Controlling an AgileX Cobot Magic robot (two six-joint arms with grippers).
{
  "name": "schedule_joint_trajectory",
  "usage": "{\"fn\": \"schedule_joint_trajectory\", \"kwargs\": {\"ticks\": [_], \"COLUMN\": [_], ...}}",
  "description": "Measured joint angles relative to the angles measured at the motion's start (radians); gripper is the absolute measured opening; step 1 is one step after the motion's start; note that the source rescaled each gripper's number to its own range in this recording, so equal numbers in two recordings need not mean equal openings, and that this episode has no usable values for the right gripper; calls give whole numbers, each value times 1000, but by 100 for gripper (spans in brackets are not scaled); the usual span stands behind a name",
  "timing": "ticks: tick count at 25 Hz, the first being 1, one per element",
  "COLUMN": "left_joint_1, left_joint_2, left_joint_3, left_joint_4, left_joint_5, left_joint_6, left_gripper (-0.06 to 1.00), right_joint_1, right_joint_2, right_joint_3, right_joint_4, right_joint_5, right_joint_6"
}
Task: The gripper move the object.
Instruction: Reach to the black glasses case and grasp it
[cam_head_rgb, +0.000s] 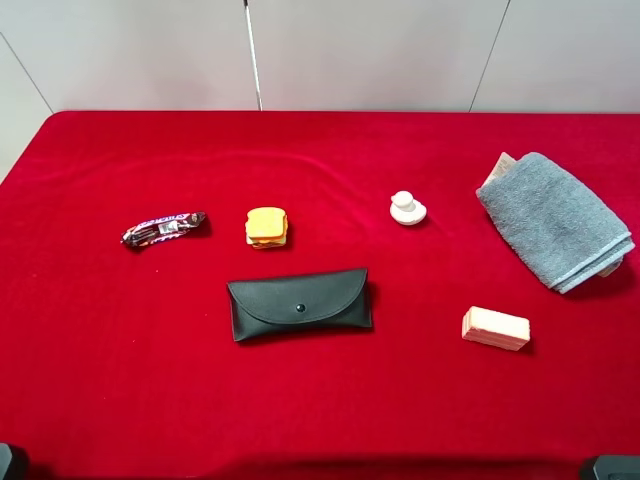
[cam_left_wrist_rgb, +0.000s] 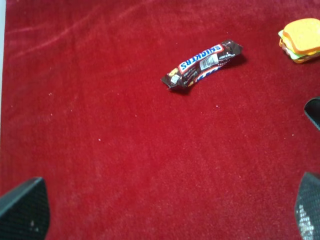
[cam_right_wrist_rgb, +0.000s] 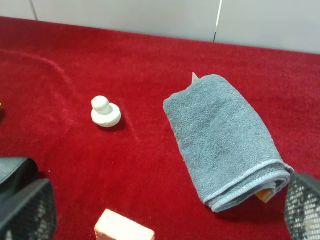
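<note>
Pre-approach: left end effector and right end effector both have jaws wide apart, holding nothing; case lies flat on the tabletop ahead and inboard of each, well apart from both. Next, I'd say: put one over the case, descend, close across its short side. It's flat, so the grip must go low. Case is the only container; it's snapped shut, contents not visible.
</note>
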Motion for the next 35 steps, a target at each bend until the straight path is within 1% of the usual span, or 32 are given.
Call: {"fn": "schedule_joint_trajectory", "kwargs": {"ticks": [3,6,12,16,20,23,35], "left_joint_1": [0,0,0,0,0,-4,-183], "left_joint_2": [83,170,349,458,565,638,892], "left_joint_3": [-11,-11,-11,-11,-12,-37,-169], "left_joint_4": [0,-19,-103,-148,-192,-199,-198], "left_joint_5": [-35,-76,-210,-278,-316,-320,-365], "left_joint_6": [61,120,208,300,384,414,422], "left_gripper": [100,100,100,100,100,100,100], "right_joint_1": [0,0,0,0,0,0,0], "right_joint_2": [0,0,0,0,0,0,0], "right_joint_3": [0,0,0,0,0,0,0], "right_joint_4": [0,0,0,0,0,0,0], "right_joint_5": [0,0,0,0,0,0,0], "right_joint_6": [0,0,0,0,0,0,0]}}
